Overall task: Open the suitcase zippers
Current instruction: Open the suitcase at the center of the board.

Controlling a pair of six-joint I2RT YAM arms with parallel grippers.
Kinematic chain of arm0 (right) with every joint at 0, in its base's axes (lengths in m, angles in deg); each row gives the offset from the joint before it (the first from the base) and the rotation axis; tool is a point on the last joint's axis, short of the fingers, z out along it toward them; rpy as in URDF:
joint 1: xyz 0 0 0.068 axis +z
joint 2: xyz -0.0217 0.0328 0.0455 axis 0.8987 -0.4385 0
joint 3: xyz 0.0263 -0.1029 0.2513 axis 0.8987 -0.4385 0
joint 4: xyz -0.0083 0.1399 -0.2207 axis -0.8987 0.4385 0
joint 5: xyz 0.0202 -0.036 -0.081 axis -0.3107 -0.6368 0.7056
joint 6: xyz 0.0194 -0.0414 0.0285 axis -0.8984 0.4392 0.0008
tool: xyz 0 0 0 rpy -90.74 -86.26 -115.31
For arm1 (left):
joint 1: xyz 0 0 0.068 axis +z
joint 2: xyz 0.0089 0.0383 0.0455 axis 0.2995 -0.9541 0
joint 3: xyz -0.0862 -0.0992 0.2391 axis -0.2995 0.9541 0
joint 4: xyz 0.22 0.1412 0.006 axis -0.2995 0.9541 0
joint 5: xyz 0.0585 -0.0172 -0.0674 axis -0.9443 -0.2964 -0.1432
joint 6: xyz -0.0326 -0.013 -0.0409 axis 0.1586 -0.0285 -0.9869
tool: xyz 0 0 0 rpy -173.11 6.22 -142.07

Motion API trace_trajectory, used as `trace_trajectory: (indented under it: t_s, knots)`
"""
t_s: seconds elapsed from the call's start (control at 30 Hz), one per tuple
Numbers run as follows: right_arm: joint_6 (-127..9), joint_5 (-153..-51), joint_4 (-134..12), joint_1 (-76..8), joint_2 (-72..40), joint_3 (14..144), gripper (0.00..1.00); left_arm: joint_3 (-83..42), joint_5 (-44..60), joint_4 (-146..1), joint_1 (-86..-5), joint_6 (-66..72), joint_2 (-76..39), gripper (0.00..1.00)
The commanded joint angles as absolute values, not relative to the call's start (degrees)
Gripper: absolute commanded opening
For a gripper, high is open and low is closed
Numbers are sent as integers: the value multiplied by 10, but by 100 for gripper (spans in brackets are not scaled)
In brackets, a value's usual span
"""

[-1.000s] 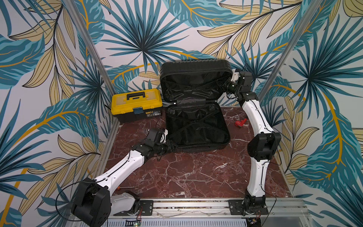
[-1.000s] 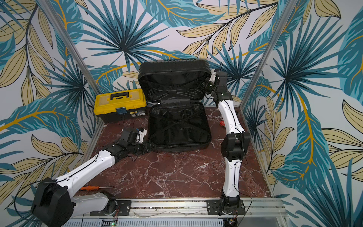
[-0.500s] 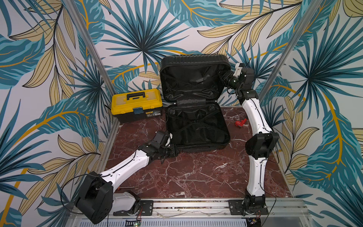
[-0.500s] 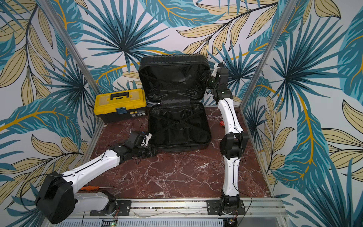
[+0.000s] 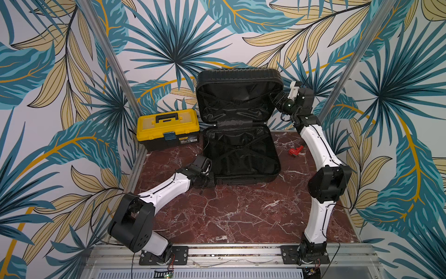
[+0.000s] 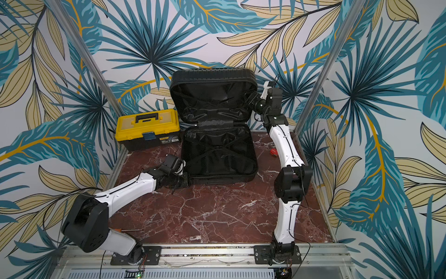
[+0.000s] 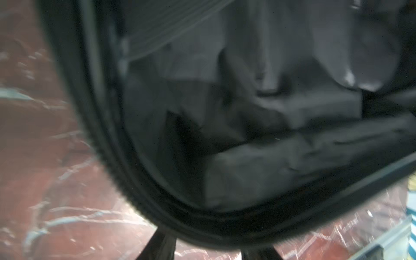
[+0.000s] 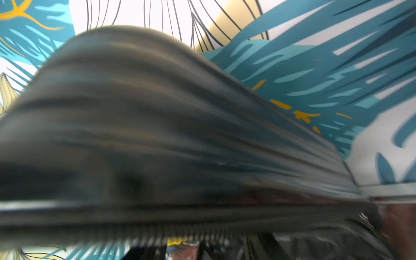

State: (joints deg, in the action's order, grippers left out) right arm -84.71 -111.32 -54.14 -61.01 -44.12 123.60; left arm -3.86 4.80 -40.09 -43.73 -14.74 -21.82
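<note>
Top views: seeing one suitcase [image 5: 239, 154] lying open, lid standing at back; left gripper [image 5: 210, 180] sitting at base's near corner, right gripper [image 5: 277, 96] beside lid edge. Left wrist: seeing zippers [image 7: 126, 180] track curving just beyond spread fingers [image 7: 162, 247], grip unclear, no pulls showing. Right wrist: blurring, jaws untellable

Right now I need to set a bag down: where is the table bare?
Bare: the front middle of the table, between suitcase, left arm, right arm. Crowded: the back, toolbox beside suitcase; red object by the right arm.
</note>
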Motion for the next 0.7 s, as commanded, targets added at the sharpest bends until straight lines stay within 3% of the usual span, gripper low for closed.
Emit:
trace_trajectory:
  t_s: [0.0, 0.2, 0.3, 0.37, 0.43, 0.5, 0.57, 0.67]
  knots:
    - [-802, -1088, -561, -621, -396, 1210, 56, -73, 5, -426, -413, -144, -227, 45]
    - [-877, -1172, -553, -629, -442, 1285, 55, -75, -5, -426, -401, -146, -239, 45]
    - [-893, -1145, -557, -629, -462, 1307, 54, -67, -9, -426, -399, -145, -234, 44]
    - [-890, -1085, -485, -632, -522, 1430, 54, -63, -7, -423, -398, -147, -230, 44]
    - [-922, -1091, -430, -639, -616, 1591, 55, -61, 2, -421, -397, -153, -225, 44]
    - [-981, -1113, -454, -646, -673, 1667, 55, -59, 14, -421, -398, -158, -216, 44]
    - [-989, -1126, -498, -647, -665, 1641, 55, -56, 17, -421, -398, -159, -206, 44]
    - [-963, -1134, -597, -642, -590, 1497, 56, -53, 16, -421, -397, -159, -202, 45]
